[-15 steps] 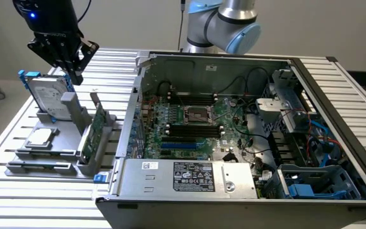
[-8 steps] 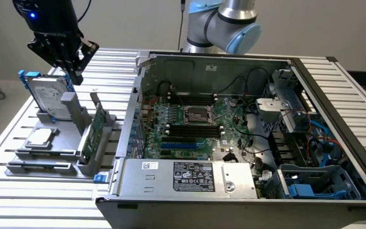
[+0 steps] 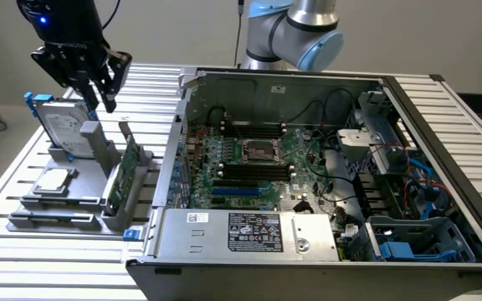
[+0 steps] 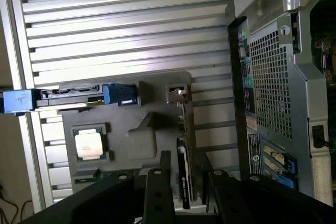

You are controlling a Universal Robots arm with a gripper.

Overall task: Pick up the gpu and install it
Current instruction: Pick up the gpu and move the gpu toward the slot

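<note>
The gpu (image 3: 122, 177) stands on its long edge in a grey holder (image 3: 90, 200) on the slatted table, at the exterior view's left, green board face showing. My black gripper (image 3: 98, 103) hangs open in the air above and behind the holder, fingers pointing down, touching nothing. In the wrist view the gpu (image 4: 185, 129) runs edge-on below me, in line with the gap between my two dark fingers (image 4: 158, 192). The open computer case (image 3: 442, 207) lies beside the holder, with blue card slots (image 3: 234, 188) on its motherboard.
The holder also carries a silver hard drive with blue frame (image 3: 61, 128) standing upright and a square CPU chip (image 3: 53, 180) lying flat. In the wrist view the hard drive (image 4: 68, 95) and CPU (image 4: 90, 144) sit beside the gpu. The case's rear panel (image 4: 273, 87) rises close by.
</note>
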